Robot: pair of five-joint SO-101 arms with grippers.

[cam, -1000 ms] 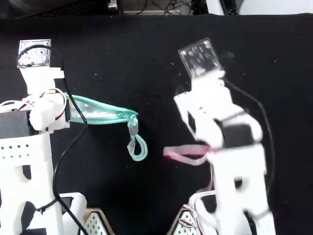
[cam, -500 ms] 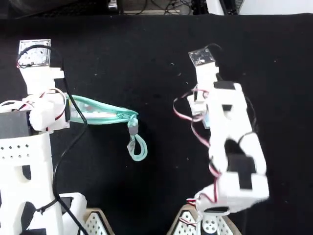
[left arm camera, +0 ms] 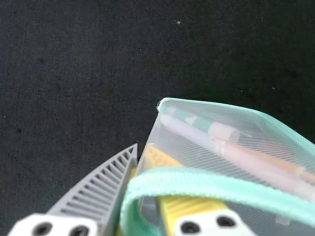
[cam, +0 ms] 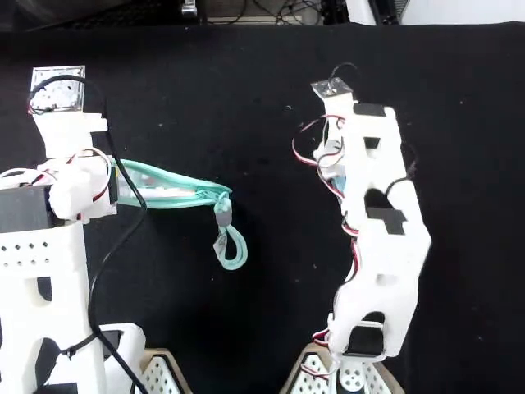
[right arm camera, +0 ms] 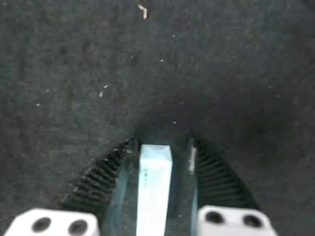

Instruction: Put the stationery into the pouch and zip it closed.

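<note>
Change: over the last second the right arm (cam: 377, 238) has unfolded from a hunched pose near the front edge. It now lies stretched along the right half of the black tabletop (cam: 246, 98), toward the far edge. The left arm (cam: 49, 246) and its load have not shifted.

Right gripper (right arm camera: 162, 145): jaws part-closed about a pale-blue bar (right arm camera: 154, 191), apparently a stationery item, kind not identifiable. Narrow dark gaps show on either side of the bar. Since the jaws are still closing down at the cloth, I judge it not yet gripped. It points down at bare cloth, well apart from the pouch.

Left gripper (left arm camera: 142, 150): closed on one end of the mint-green mesh pouch (cam: 172, 193), with the grey finger (left arm camera: 106, 191) outside the mesh. The pouch hangs off the cloth over the left half, its free end toward the centre and its wrist strap (cam: 232, 246) dangling there. Pens (left arm camera: 236, 147) are visible through the mesh, so some of the loading is done.

Zip state: cannot tell.

Reading: the right arm's swing brought the jaws down around the bar, well short of the pouch. It must come across to the pouch mouth before insertion, with zipping after that.
</note>
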